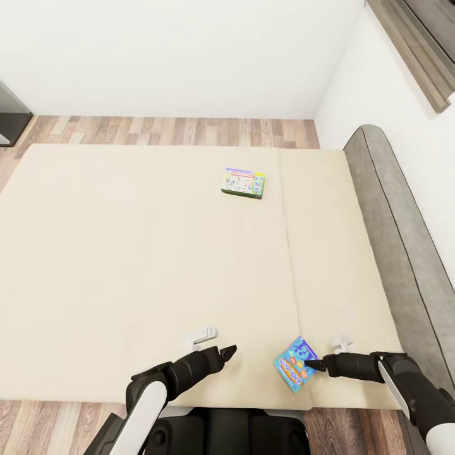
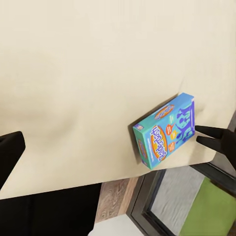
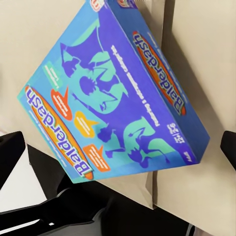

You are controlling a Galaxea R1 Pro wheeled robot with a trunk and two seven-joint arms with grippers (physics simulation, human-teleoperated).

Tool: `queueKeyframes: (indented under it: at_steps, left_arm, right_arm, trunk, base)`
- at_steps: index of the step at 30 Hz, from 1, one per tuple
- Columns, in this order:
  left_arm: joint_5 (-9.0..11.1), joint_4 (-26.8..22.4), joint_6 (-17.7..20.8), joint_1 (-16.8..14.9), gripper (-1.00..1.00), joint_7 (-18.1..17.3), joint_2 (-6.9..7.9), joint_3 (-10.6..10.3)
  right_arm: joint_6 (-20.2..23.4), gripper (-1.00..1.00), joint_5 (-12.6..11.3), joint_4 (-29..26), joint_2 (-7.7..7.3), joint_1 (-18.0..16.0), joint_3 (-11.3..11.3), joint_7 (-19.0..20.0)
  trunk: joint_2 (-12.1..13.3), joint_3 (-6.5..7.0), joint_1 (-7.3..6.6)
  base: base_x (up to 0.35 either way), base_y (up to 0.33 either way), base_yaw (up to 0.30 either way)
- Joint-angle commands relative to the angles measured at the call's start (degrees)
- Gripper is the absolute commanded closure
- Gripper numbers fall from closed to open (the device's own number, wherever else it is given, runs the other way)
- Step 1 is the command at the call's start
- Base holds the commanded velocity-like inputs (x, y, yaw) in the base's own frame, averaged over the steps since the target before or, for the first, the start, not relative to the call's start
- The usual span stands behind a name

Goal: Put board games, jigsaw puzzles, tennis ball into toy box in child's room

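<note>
I see a blue board game (image 1: 295, 364) lying flat near my side of the beige bed (image 1: 126, 253), its lid printed "Balderdash" with purple figures and orange speech bubbles. My right end effector (image 1: 314, 364) sits at its edge, fingers spread apart, gripping nothing. My left end effector (image 1: 229, 351) hangs over bare mattress beside it; I cannot tell its opening. A green-edged board game (image 1: 244, 182) lies further up the mattress.
</note>
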Motion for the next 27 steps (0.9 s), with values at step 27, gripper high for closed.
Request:
queueKeyframes:
  at_steps: [27]
  left_arm:
    - [0.6,0.1,0.2,0.2,-1.0,0.2,0.02,0.3]
  right_arm:
    - [0.4,-1.0,0.1,0.3,0.06,0.0,-0.1,0.1]
  trunk:
    - [0.0,-0.04,0.01]
  base:
    - [0.0,0.0,0.0]
